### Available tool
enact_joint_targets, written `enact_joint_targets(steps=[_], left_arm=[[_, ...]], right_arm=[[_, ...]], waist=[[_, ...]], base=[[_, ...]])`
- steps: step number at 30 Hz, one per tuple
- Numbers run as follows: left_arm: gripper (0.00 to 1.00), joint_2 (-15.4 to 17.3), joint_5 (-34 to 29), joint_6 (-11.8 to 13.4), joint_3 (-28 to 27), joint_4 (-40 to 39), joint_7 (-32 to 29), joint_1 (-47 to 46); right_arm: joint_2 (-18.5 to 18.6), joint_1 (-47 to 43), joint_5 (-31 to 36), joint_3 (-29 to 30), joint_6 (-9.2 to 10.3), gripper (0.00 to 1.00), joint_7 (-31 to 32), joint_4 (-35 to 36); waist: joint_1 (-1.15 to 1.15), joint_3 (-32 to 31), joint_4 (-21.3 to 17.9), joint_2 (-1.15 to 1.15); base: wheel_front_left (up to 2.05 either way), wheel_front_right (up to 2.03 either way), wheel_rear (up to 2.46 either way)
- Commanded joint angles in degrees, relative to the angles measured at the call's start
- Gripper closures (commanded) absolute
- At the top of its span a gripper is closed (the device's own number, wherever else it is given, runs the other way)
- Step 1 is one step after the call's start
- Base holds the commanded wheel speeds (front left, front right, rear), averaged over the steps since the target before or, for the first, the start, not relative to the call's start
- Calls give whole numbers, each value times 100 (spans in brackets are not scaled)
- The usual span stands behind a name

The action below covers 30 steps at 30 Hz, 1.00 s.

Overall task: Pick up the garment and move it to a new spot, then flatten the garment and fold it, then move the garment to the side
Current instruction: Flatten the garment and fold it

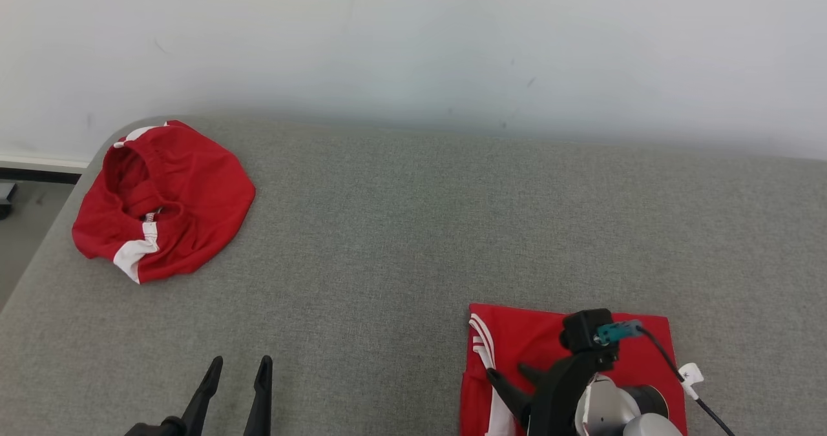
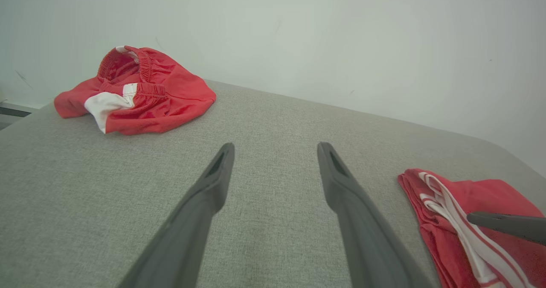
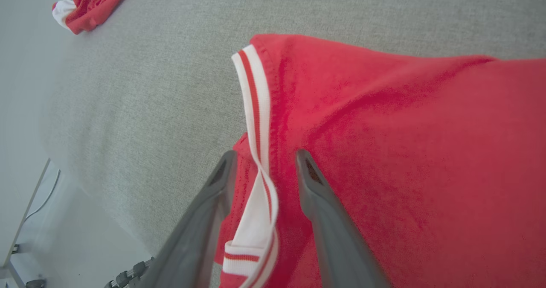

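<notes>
Right wrist view puts you closest: your right fingers (image 3: 204, 211) stand apart, released, gripping nothing, one on each side of the white striped trim (image 3: 256, 109) of the folded red garment (image 3: 384, 130). That trim runs loose down the gap between them.

Head view, same spot: the folded red garment (image 1: 530, 339) lies flat on the grey table (image 1: 413, 229) at the near right edge, and the right fingers (image 1: 504, 387) are spread over its left side beside the striped trim (image 1: 481, 339).

Over at the near left, your left fingers (image 1: 203, 391) are wide apart and empty above bare table. In the left wrist view those left fingers (image 2: 200, 202) point across the grey cloth, well clear of the folded red garment (image 2: 490, 202) off to the side.

Further out, the crumpled red shorts (image 1: 174, 197) sit in a heap at the far left corner, waistband up, white panel showing. Behind them rises a pale wall (image 1: 413, 35).
</notes>
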<state>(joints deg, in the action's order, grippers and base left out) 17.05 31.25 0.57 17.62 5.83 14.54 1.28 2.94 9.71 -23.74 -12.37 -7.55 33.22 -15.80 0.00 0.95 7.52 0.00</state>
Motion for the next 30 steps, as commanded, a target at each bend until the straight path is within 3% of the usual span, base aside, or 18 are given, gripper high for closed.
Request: enact_joint_targets(steps=[1, 6, 11, 12, 17, 22, 30], left_arm=[[0, 3, 10, 6, -4, 12, 32, 68], [0, 17, 0, 19, 2, -17, 42, 101], [0, -23, -17, 37, 8, -41, 48, 113], [0, -53, -15, 61, 3, -29, 53, 143], [0, -149, -16, 63, -40, 42, 60, 195], [0, -246, -45, 7, -185, 148, 76, 234], [0, -451, -237, -137, -711, 228, 69, 377]], right_arm=[[-10, 83, -91, 17, 14, 0, -75, 26], [-7, 112, -329, 509, 14, 0, -492, 361], [-6, -151, 387, 1538, 14, 0, -839, 969], [-8, -309, 627, 1965, 14, 0, -990, 1232], [-10, -822, 1099, 2618, 14, 0, -1593, 1631], [-7, -1350, 1310, 2797, 14, 0, -2525, 1528], [-7, -1668, 1464, 2438, 14, 0, -3641, 1005]], waist=[[0, -11, -5, 0], [0, -65, -21, 0], [0, -112, -56, 0], [0, -135, -88, 0], [0, -193, -206, 0], [0, -292, -346, 0], [0, -547, -559, 0]], base=[[0, 0, 0], [0, 0, 0], [0, 0, 0], [0, 0, 0], [0, 0, 0], [0, 0, 0], [0, 0, 0]])
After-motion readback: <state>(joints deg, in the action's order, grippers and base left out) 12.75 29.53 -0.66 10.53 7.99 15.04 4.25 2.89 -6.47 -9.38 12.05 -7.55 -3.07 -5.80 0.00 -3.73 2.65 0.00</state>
